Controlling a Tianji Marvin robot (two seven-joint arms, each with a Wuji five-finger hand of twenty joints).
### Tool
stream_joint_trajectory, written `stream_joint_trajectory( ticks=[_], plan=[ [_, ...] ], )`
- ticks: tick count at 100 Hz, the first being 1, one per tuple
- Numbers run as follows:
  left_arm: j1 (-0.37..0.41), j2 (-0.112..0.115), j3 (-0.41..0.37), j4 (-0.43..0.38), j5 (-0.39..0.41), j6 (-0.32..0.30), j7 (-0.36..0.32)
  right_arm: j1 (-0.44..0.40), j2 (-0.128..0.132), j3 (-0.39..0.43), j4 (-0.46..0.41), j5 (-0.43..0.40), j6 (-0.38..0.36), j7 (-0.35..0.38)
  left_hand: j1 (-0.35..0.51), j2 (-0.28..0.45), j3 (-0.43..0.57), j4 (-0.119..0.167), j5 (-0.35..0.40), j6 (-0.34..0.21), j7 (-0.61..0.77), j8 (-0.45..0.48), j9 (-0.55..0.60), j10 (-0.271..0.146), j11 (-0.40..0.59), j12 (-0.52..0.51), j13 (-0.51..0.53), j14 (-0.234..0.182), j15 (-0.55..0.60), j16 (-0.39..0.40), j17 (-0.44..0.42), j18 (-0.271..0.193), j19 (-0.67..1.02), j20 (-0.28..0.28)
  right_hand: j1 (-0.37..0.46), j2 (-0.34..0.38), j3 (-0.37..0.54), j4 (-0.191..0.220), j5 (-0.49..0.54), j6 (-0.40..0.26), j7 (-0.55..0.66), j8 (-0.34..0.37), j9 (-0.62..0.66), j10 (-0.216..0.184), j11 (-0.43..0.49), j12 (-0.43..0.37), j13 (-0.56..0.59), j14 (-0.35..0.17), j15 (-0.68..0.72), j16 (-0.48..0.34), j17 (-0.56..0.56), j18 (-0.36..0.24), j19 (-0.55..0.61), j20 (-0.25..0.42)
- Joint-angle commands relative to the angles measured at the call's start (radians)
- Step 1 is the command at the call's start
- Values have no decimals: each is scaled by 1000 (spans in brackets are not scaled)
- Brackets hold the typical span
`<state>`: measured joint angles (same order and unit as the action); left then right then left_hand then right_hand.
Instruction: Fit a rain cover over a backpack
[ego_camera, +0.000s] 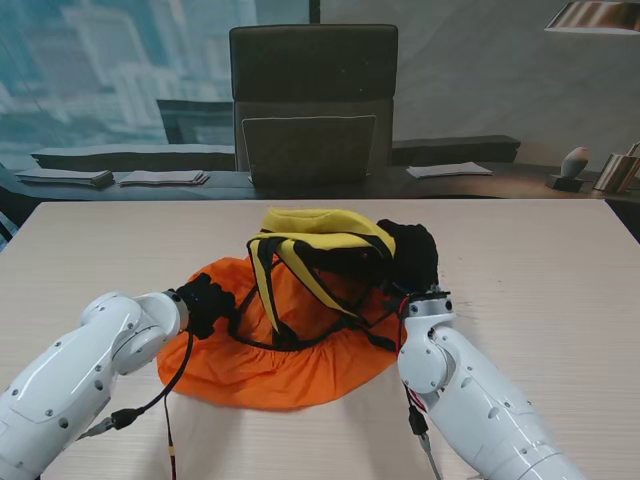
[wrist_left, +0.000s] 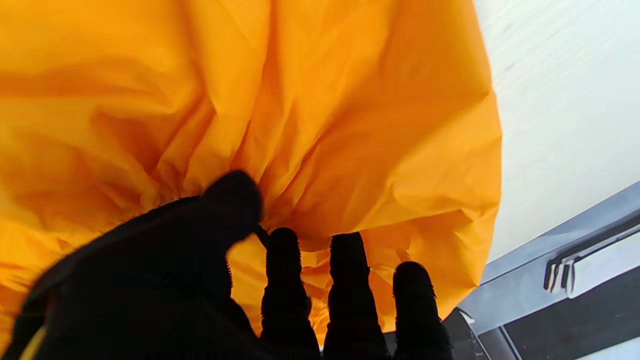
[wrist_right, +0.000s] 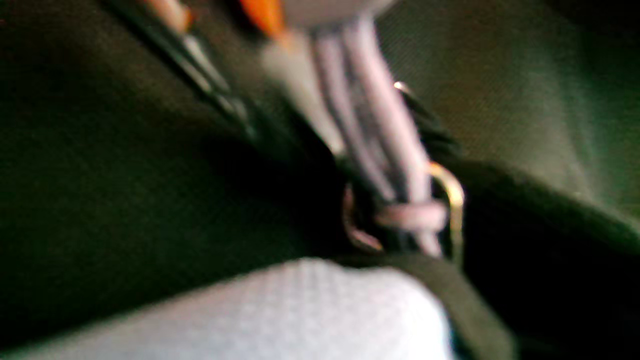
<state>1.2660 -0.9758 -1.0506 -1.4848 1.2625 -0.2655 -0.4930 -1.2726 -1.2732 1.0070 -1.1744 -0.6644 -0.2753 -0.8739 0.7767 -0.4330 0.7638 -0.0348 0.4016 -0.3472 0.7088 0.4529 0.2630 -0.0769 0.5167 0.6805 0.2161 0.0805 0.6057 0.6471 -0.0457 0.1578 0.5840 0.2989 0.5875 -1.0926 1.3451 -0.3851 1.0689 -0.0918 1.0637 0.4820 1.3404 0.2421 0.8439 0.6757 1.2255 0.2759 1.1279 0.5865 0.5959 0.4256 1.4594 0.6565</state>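
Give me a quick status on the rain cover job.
Left hand part open at orange rain cover edge. Right hand on backpack, grip unclear. Nothing blocking.

Our left arm (ego_camera: 85, 375) reaches in from the near left corner, its black-gloved left hand (ego_camera: 207, 303) at the left edge of the rain cover (ego_camera: 270, 365); from the wrist camera the fingers (wrist_left: 282, 272) and thumb press into gathered orange cloth, not yet closed on a fold. Our right arm (ego_camera: 480, 400) rises from the near right; the right hand (ego_camera: 413, 255) lies on the backpack (ego_camera: 320, 250), its grip blurred and unclear.
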Motion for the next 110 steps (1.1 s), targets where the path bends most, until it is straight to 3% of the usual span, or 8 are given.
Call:
stream_joint_trajectory(
  ticks=[1, 18, 29, 45, 55, 74, 90, 110],
  plan=[
    [23, 9, -9, -33, -2, -12, -65, -1, -2, -6, 5, -3, 12, 11, -146, -69, -115, -24, 49, -31, 59, 70, -50, -2, -30, -27, -41, -2, -45, -30, -15, 45, -106, -51, 92, 107, 90, 63, 31, -82, 56, 22, 63, 24, 111, 23, 78, -42, 86, 26, 2, 2, 19, 5],
    [85, 12, -81, -88, 67, -56, -112, -4, 13, -20, 3, -35, 32, 38, -178, -167, -268, -83, 138, -100, 197, 275, -10, -12, -51, -47, -50, 6, -117, -70, -20, 64, -245, -20, 93, 90, 98, 58, 38, -81, 64, 15, 83, 26, 133, 43, 78, -45, 143, 50, 13, 5, 36, 18],
    [103, 13, -99, -93, 91, -85, -92, -7, 22, -27, 2, -54, 36, 52, -118, -180, -295, -69, 165, -128, 223, 370, 37, -24, -64, -75, -22, 3, -149, -98, -16, 66, -238, 3, 89, 85, 100, 55, 41, -88, 63, 14, 88, 20, 129, 44, 78, -52, 149, 52, 23, 5, 37, 20],
    [76, 14, -59, -30, 59, -80, -18, -18, 23, -35, 1, -56, 36, 56, -99, -98, -66, -28, -35, -8, -143, -57, -25, -2, -103, -164, -25, 4, -165, -118, -14, 62, -193, -26, 87, 86, 100, 54, 40, -87, 62, 13, 86, 18, 123, 45, 76, -51, 143, 50, 22, 2, 34, 19],
    [41, 17, -14, -10, 60, -72, -32, -21, 26, -39, 4, -54, 37, 70, -31, -25, -49, -24, 0, -17, -112, -80, -53, 13, -176, -230, -69, 0, -227, -164, -14, 54, -201, -39, 88, 85, 99, 53, 40, -88, 62, 12, 86, 19, 119, 45, 77, -50, 141, 49, 22, 0, 33, 20],
    [17, 21, 16, -36, 139, -55, -164, -18, 39, -40, 9, -71, 17, 107, -62, -56, -419, -44, 140, -141, 157, 135, -57, 7, -212, -247, -112, 1, -288, -217, -16, 59, -327, -47, 88, 85, 99, 53, 41, -93, 62, 12, 88, 16, 116, 46, 77, -52, 139, 48, 21, -4, 32, 20],
    [64, 16, -51, -77, 197, -72, -123, -22, 45, -34, 2, -73, 12, 128, -47, -83, -417, -30, 236, -168, 245, 435, 114, 2, -130, -223, -11, 7, -262, -206, -9, 68, -263, -15, 91, 83, 99, 53, 42, -92, 62, 12, 88, 19, 115, 47, 78, -50, 140, 48, 21, -6, 32, 21],
    [173, 4, -181, -161, 270, -65, 137, -36, 72, -32, -41, -111, -3, 204, -42, 15, -382, -71, 199, -145, 255, 526, 383, 33, -89, -212, 288, 33, -123, -137, 7, 68, 138, 82, 94, 74, 96, 52, 48, -91, 61, 8, 94, 23, 114, 51, 78, -49, 150, 53, 26, -9, 37, 25]
  ],
)
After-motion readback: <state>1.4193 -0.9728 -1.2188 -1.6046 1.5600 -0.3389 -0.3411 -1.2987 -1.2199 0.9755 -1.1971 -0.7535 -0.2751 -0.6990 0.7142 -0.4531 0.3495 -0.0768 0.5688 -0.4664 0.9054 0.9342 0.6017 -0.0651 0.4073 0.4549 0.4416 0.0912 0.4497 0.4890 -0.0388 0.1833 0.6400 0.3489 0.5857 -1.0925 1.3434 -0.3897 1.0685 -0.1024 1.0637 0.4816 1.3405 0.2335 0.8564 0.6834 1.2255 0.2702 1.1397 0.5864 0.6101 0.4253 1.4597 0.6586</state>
